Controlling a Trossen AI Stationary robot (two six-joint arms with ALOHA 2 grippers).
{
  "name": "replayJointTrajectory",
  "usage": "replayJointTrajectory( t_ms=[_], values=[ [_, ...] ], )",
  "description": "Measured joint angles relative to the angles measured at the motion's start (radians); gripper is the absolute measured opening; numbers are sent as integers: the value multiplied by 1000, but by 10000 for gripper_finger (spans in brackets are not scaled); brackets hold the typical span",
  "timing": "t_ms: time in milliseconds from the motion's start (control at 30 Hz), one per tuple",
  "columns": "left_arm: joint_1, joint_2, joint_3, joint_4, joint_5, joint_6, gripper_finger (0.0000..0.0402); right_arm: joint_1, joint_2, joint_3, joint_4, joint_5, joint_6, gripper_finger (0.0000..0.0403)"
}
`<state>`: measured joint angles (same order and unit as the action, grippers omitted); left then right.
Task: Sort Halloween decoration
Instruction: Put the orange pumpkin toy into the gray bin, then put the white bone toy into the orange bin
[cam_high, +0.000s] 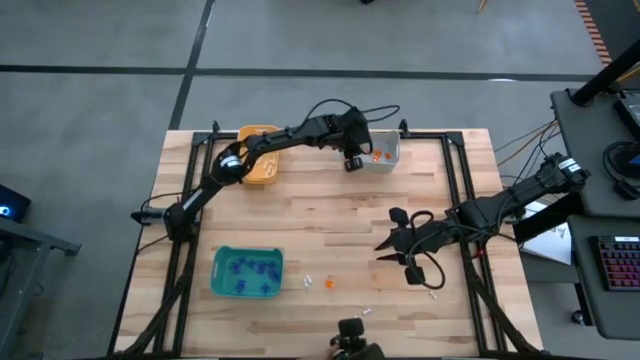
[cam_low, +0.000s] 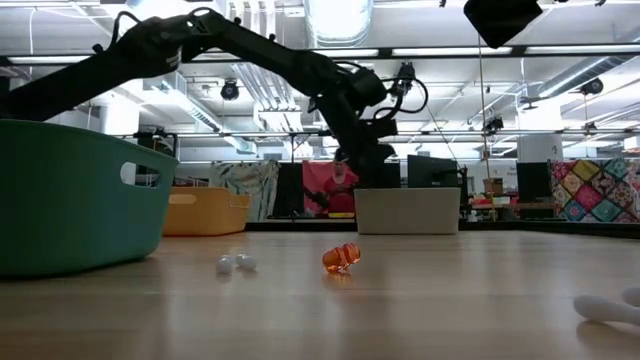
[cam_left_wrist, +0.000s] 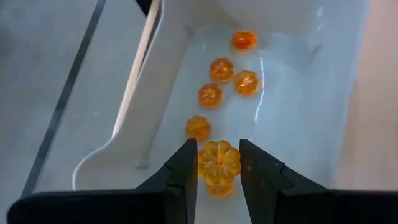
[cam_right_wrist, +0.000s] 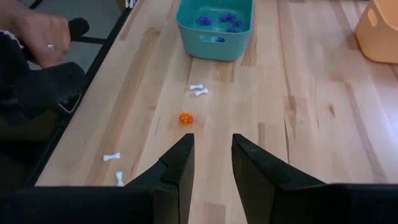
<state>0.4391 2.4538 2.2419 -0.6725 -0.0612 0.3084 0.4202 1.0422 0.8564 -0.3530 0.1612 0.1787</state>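
My left gripper (cam_left_wrist: 217, 144) hangs over the grey bin (cam_high: 384, 156) at the table's far edge, shut on an orange pumpkin trinket (cam_left_wrist: 218, 163). Several more orange pumpkins (cam_left_wrist: 221, 70) lie on the bin's floor. My right gripper (cam_right_wrist: 212, 140) is open above the table's right half (cam_high: 395, 241) and touches nothing. Ahead of it on the wood lie one orange trinket (cam_right_wrist: 185, 118) and a pair of small white ones (cam_right_wrist: 199, 90). More white ones (cam_right_wrist: 112, 156) lie nearer the table's near edge. Purple spiky trinkets (cam_right_wrist: 219, 20) fill the teal bin (cam_high: 247, 273). My left gripper pinches the orange pumpkin by its two opposite sides (cam_left_wrist: 203, 164), between the two fingers, near their free ends. The fingers come from above, pointing down into the grey bin. The pumpkin is lifted clear, above the others on the bin floor.
The orange-yellow bin (cam_high: 262, 166) stands left of the grey one at the far edge. A white trinket (cam_low: 605, 308) lies close to the low camera. A person's hand (cam_right_wrist: 43, 34) shows beyond the table's near edge. Bare wood stretches between the bins (cam_high: 320, 215).
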Motion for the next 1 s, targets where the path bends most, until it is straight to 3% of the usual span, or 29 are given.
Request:
replayJointTrajectory(
  t_ms=[333, 733, 1000],
  values=[
    [3, 0, -2, 1, 0, -29, 79, 0, 1, 0, 26, 0, 7, 96],
    [2, -6, -2, -6, 0, -31, 174, 0, 1, 0, 29, 0, 11, 96],
    [-14, -119, -3, -98, 2, -40, 167, 1, 1, 0, 29, -2, 27, 96]
  ],
)
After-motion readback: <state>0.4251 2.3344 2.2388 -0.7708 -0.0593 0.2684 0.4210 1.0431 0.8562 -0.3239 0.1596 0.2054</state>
